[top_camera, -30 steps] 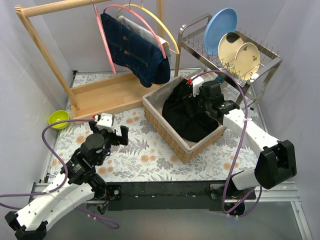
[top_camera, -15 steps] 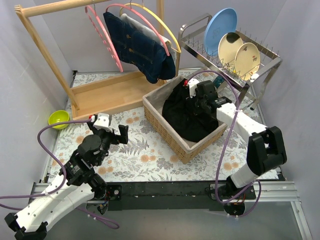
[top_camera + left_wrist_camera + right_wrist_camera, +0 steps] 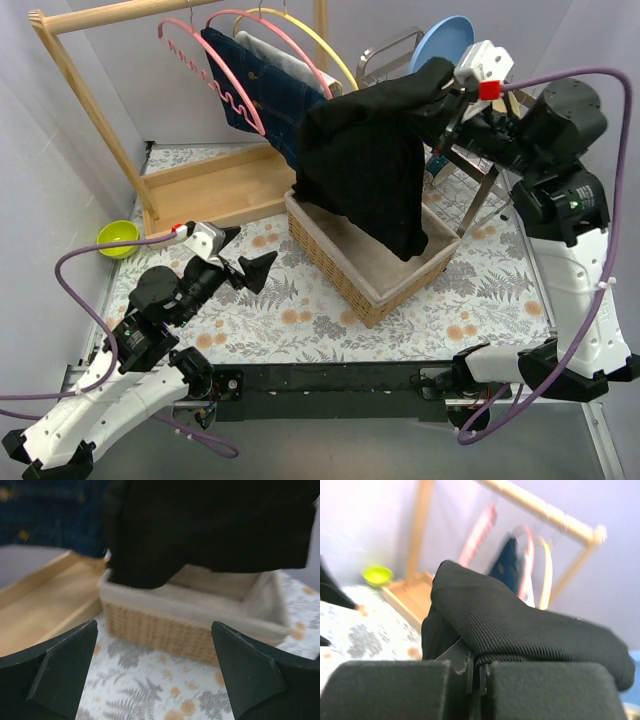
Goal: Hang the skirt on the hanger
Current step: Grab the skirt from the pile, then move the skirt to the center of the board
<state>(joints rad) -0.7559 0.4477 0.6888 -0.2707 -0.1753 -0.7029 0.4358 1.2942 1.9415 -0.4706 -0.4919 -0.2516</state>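
Skirt [image 3: 365,165] hangs pinched in the right tool [image 3: 445,92] above the basket [image 3: 332,266].

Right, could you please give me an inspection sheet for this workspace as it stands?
Surface: floral-print table.
Job's things: black skirt hangs above wicker basket, not yet on empty pink hanger.
Clutter: green bowl; denim garment on wooden rack; plates in dish rack.
Grippers: left gripper open, holding nothing; right gripper shut on black skirt.
Cables: purple cables loop off both arms.
Surroundings: plain walls; nothing else seen.
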